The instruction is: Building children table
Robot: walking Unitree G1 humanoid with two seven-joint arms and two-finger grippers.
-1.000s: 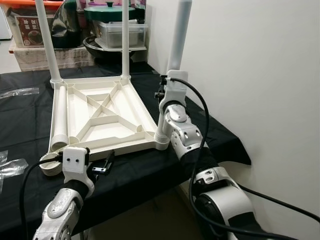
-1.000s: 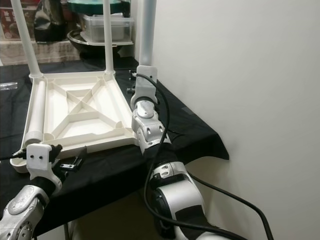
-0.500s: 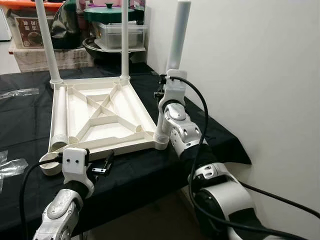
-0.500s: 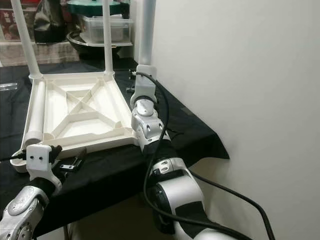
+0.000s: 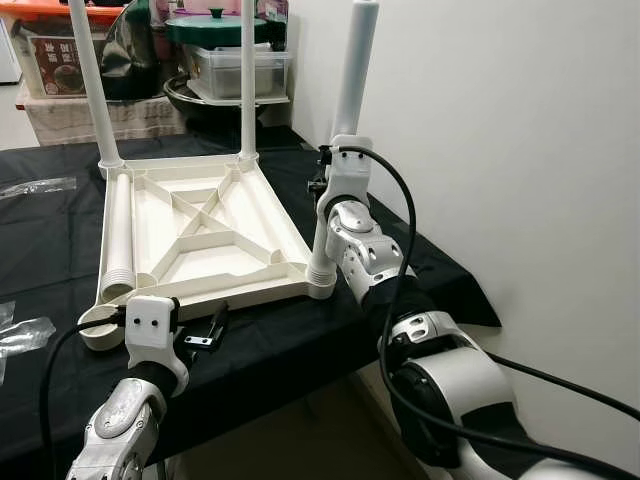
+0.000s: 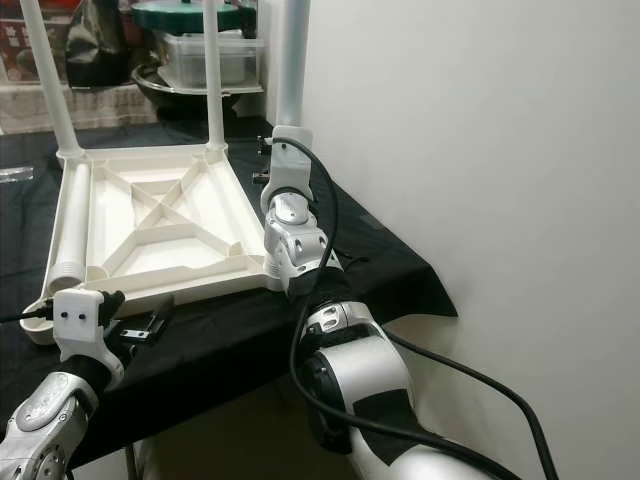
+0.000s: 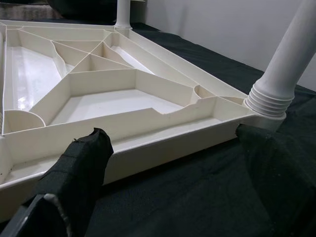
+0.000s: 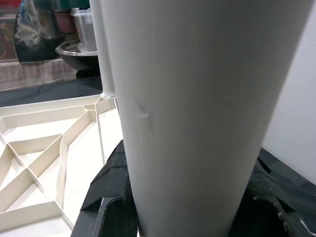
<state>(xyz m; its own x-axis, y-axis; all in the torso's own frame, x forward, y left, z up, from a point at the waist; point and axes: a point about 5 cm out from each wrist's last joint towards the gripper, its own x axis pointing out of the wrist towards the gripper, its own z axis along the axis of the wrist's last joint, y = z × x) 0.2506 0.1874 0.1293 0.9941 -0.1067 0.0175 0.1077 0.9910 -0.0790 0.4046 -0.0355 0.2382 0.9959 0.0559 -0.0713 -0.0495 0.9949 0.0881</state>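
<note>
**Inverted table top with three legs standing, one leg lying loose**

Part count: one white plastic table top (image 5: 205, 235), lying underside up with its ribbed bracing exposed. Four white legs in all. Three stand upright in corner sockets: the far left leg (image 5: 92, 85), the far right leg (image 5: 248, 85) and the near right leg (image 5: 345, 130). The fourth leg (image 5: 118, 240) lies flat inside the top, along its left edge, with its ribbed end toward the near side. The near left corner socket (image 5: 95, 328) holds no leg.

Right gripper (image 8: 185, 207): positioned at the near right leg, partway up it. In the right wrist view the leg passes between the two black fingers (image 8: 111, 182), which sit against its sides, pinching it. The leg's ribbed base (image 7: 266, 101) rests in its corner socket.

Left gripper (image 7: 173, 163): low, just in front of the near edge of the table top, fingers spread wide apart and holding nothing.

Surface: the table top rests on a table covered by a black cloth (image 5: 270, 345). Two patches of clear tape lie on the cloth at the left, one far (image 5: 38, 185) and one near (image 5: 25, 330).

Room: a plain white wall (image 5: 500, 130) runs along the right side. Behind the table are a lidded clear container (image 5: 240, 65), a green pot lid (image 5: 218, 25) and a printed box (image 5: 60, 55).
</note>
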